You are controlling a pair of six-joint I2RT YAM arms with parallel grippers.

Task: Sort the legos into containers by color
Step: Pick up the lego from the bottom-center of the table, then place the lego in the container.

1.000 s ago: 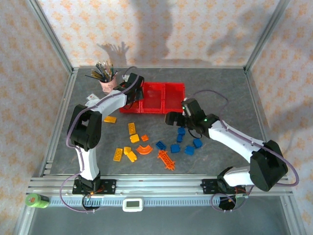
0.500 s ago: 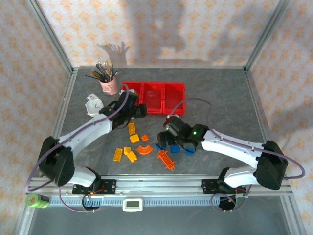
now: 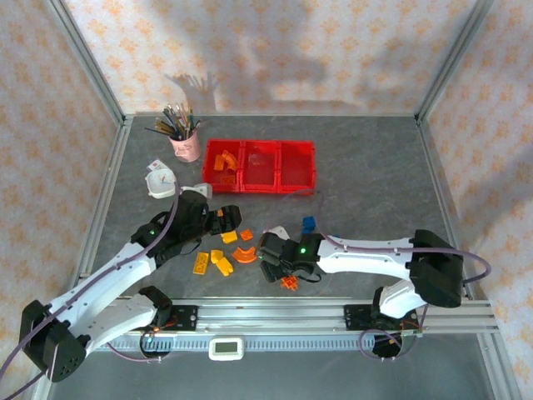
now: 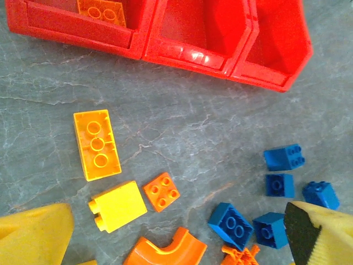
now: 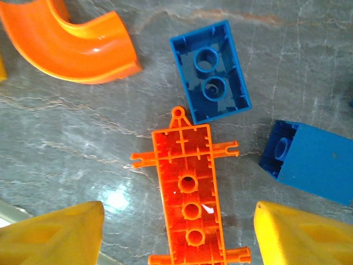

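Note:
Three joined red containers (image 3: pixel 260 167) (image 4: pixel 165 38) stand at the back, and orange legos (image 3: pixel 223 161) (image 4: pixel 102 11) lie in the left one. My left gripper (image 3: pixel 225 218) (image 4: pixel 176 243) hovers open over loose legos: a yellow-orange brick (image 4: pixel 97 144), a yellow brick (image 4: pixel 117 206), an orange plate (image 4: pixel 161 191), an orange arch (image 4: pixel 165 251) and several blue bricks (image 4: pixel 231 222). My right gripper (image 3: pixel 283 271) (image 5: pixel 176 237) is low and open. An orange lattice lego (image 5: pixel 190 199) lies between its yellow fingers (image 5: pixel 52 234), with a gap on each side.
A pink cup of brushes (image 3: pixel 186 143) and a white object (image 3: pixel 158 181) stand at the back left. Beside the lattice lie an upturned blue brick (image 5: pixel 209 72), another blue brick (image 5: pixel 311 163) and the orange arch (image 5: pixel 71 44). Three blue bricks sit behind the right arm.
My left gripper drew back from the left container to the loose legos and opened wide. My right gripper moved left and nearer, over the lattice lego, and its jaws narrowed.

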